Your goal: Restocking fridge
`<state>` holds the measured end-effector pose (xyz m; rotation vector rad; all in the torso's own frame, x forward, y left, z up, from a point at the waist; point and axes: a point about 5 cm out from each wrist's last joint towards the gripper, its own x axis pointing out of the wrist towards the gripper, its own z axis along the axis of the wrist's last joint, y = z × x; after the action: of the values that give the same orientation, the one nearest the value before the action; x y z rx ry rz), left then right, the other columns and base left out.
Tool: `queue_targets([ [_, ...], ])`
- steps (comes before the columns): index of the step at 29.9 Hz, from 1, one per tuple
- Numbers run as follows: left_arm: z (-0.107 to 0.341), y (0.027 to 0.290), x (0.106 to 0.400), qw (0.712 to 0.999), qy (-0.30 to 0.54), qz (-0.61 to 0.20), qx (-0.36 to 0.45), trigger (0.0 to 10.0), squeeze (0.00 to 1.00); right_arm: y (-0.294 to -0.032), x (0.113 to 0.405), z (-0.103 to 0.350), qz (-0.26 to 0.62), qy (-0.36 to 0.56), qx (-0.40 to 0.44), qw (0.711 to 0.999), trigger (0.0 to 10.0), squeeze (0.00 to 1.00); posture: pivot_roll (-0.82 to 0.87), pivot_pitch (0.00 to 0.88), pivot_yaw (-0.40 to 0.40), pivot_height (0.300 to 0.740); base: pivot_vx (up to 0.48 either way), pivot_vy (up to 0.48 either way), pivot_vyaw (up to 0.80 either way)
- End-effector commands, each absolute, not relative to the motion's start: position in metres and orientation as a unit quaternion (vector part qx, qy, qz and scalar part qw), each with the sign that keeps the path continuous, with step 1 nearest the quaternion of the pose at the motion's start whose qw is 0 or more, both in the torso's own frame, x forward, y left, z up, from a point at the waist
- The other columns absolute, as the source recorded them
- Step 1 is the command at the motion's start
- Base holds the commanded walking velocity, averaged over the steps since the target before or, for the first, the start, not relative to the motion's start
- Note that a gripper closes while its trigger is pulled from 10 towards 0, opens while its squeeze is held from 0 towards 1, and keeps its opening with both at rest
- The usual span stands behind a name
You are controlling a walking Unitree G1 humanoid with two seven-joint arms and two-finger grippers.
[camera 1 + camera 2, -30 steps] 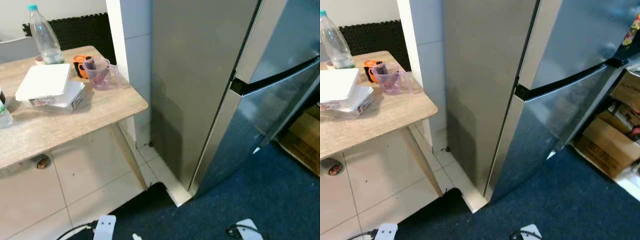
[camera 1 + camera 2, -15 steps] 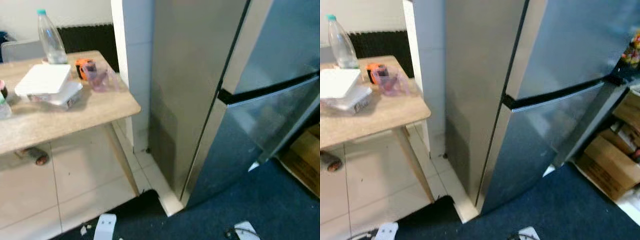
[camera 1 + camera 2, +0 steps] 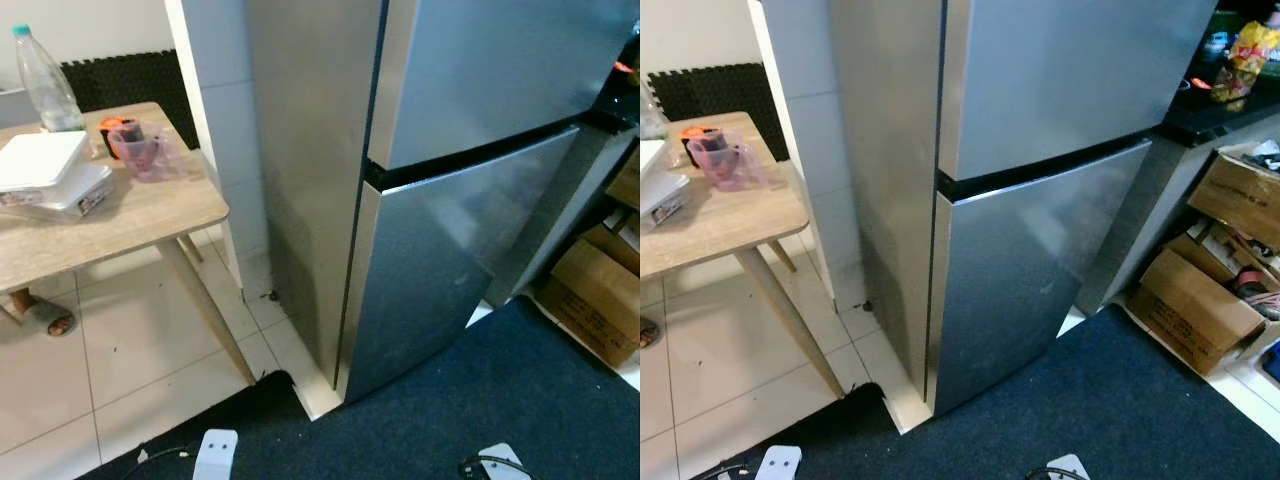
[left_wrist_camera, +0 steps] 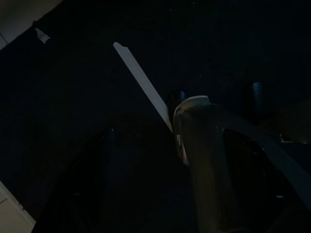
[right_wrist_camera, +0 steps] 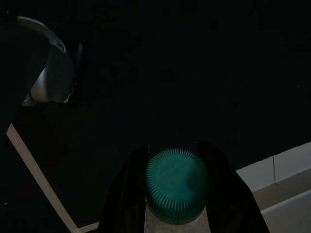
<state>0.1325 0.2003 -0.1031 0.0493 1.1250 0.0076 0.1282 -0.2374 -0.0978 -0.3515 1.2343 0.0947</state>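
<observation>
Fridge (image 3: 1040,200) stands straight ahead, steel, both doors closed, a dark seam between the upper and lower door; its top runs out of frame. It sits half on white tile, half against a dark blue carpet (image 3: 1120,400). To its left, a white tiled pillar (image 3: 215,120), then a wooden table (image 3: 120,215), cut off at the left edge. On the table: a clear bottle (image 3: 42,80) with a teal cap, a stack of white lidded boxes (image 3: 50,175), a pink measuring jug (image 3: 145,152), something orange behind the jug, too small to name. A sandalled foot (image 3: 45,318) shows under the table, person otherwise hidden. Right of the fridge, cardboard boxes (image 3: 1210,290) on the floor beneath a dark counter. Right wrist view is very dark: right gripper (image 5: 176,187) has its two black fingers clamped on either side of a bottle's green ribbed cap (image 5: 177,179); the bottle body is hidden below. Left wrist view is nearly black; left gripper's fingers cannot be made out, so whether apart or together I cannot tell.
</observation>
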Motion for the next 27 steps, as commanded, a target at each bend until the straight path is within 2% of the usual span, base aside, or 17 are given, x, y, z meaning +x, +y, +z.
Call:
queue_targets([
  [1, -0.103, 0.2003, 0.1327, 0.845, 0.534, -0.002, 0.026, 10.0, 0.0, -0.2382, 0.1283, -0.0976, 0.045, 0.575, -0.164, 0.8, 10.0, 0.0, -0.06, 0.0, -0.044, 0.74, 0.0, -0.405, 0.0],
  [11, -0.1033, 0.1999, 0.1322, 0.844, 0.535, -0.003, 0.028, 10.0, 0.0, -0.2369, 0.1287, -0.0977, 0.05, 0.574, -0.167, 0.8, 10.0, 0.0, -0.06, 0.0, -0.044, 0.74, 0.0, -0.469, 0.0],
  [15, -0.1035, 0.1999, 0.1316, 0.843, 0.537, 0.002, 0.027, 10.0, 0.0, -0.2359, 0.1281, -0.0982, 0.052, 0.574, -0.167, 0.8, 10.0, 0.0, -0.06, 0.0, -0.044, 0.74, 0.0, -0.266, 0.0],
  [27, -0.1048, 0.1945, 0.1302, 0.842, 0.538, -0.004, 0.026, 10.0, 0.0, -0.2331, 0.1333, -0.0972, 0.057, 0.571, -0.171, 0.801, 10.0, 0.0, -0.06, 0.0, -0.045, 0.74, 0.0, 0.0, 0.0],
])
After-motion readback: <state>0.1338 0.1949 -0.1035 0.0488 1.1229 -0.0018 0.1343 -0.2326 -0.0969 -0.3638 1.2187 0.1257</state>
